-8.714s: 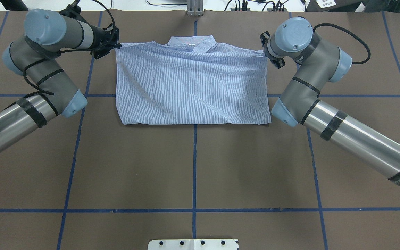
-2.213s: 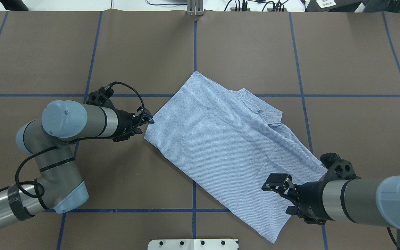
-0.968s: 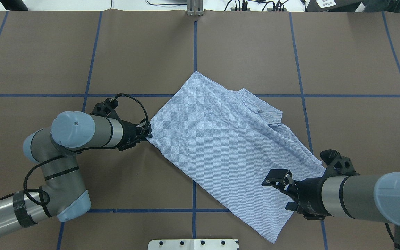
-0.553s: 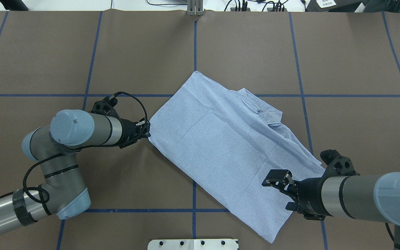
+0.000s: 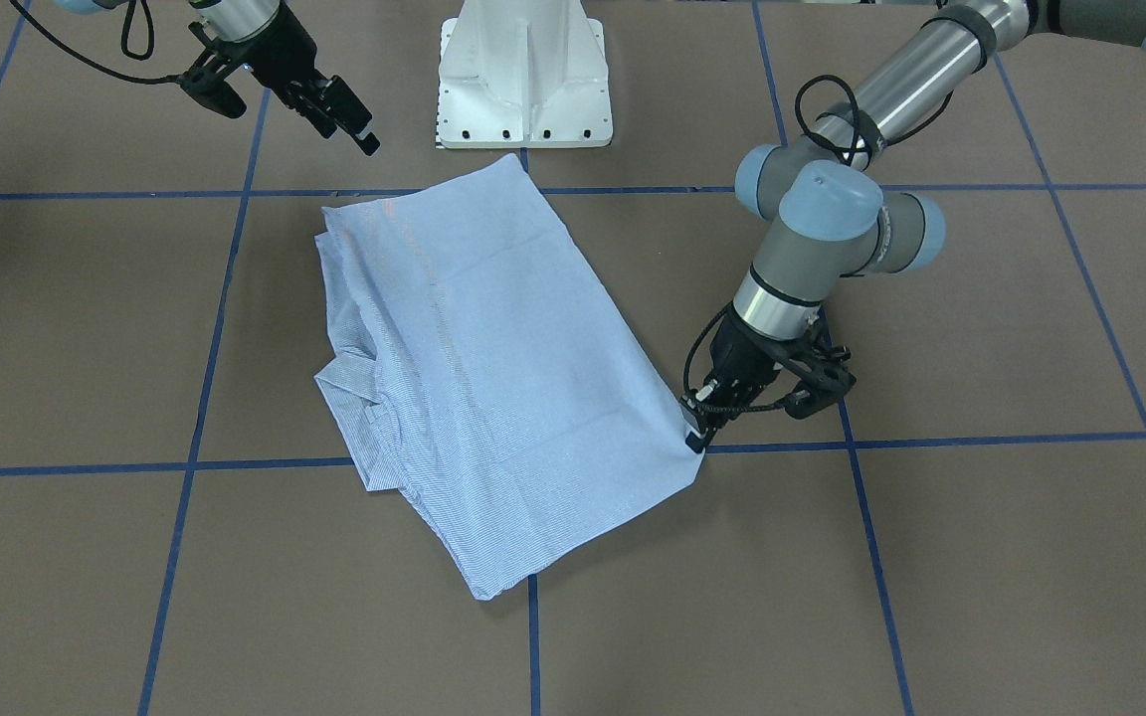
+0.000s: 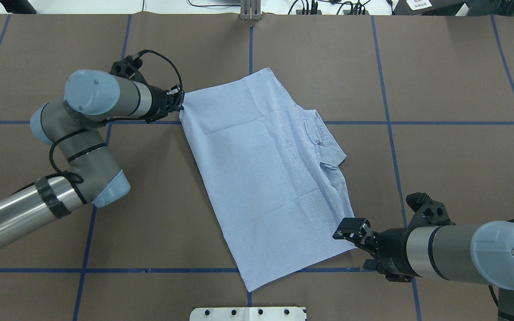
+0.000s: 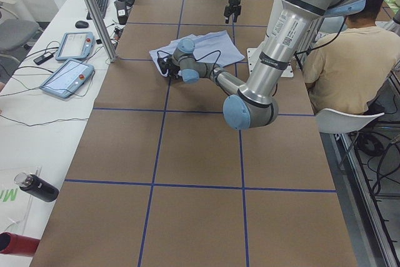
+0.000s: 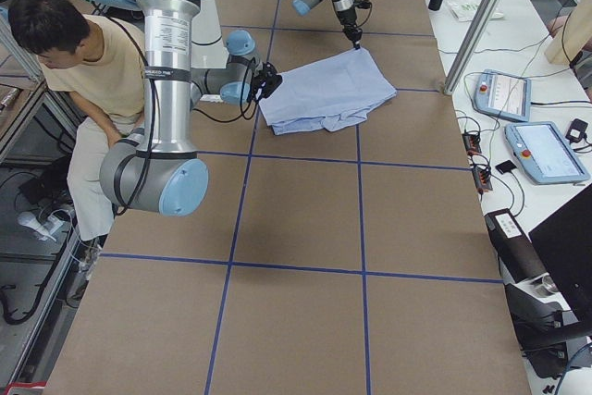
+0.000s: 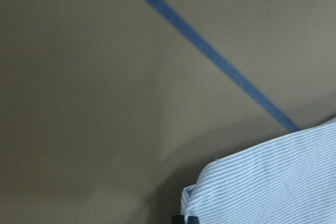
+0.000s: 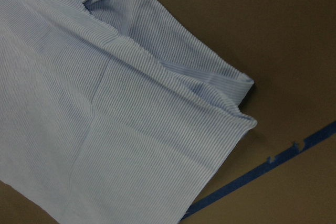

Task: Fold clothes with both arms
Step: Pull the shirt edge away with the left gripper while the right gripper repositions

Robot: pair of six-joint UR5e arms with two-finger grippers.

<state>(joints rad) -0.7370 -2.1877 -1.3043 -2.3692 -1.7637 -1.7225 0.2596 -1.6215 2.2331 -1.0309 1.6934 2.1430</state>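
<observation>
Blue-striped shirt [image 6: 266,178] lies mid-frame, swung steeper than before: the left claw [image 6: 181,103], clamped on its corner, has dragged it toward upper left. The right claw [image 6: 353,248] gapes empty at the lower-right hem, above the brown counter [image 6: 440,89].

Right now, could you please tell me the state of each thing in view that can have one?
shirt: folded into a rectangle, lying flat and askew on the table.
left gripper: shut on the shirt's far left corner.
right gripper: open, holding nothing, by the shirt's near right corner.
</observation>
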